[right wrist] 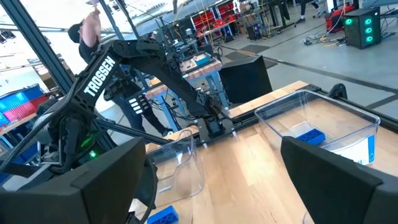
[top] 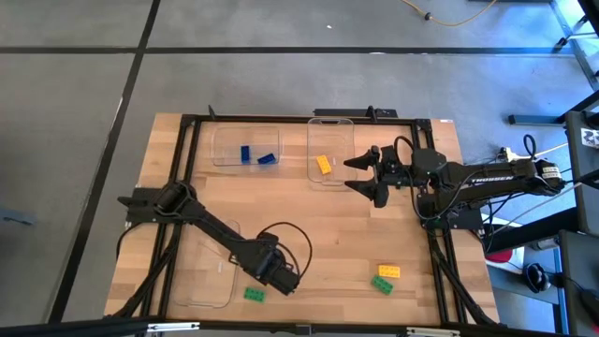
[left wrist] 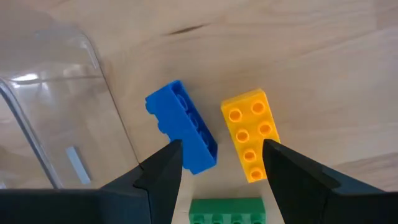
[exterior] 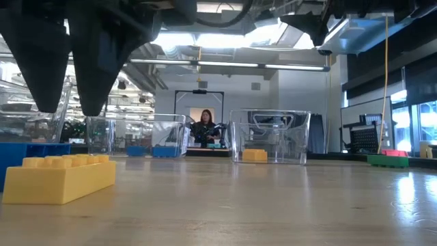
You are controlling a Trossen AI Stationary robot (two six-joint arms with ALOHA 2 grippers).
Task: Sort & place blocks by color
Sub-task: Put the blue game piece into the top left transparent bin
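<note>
Left gripper [left wrist: 217,168]: spread, empty, hovering low over loose blocks
Between its fingers: blue block [left wrist: 183,127], yellow block [left wrist: 252,134] and green block [left wrist: 227,210], close together
Beside it: clear tray [top: 208,277], apparently empty
Farther off: yellow block [top: 389,271] and green block [top: 382,284], loose
Right gripper [top: 370,175]: spread wide, empty, beside far trays
Sorted: two blue blocks [top: 255,155], one yellow [top: 324,165]
Progress: judged under halfway; greens unsorted
</note>
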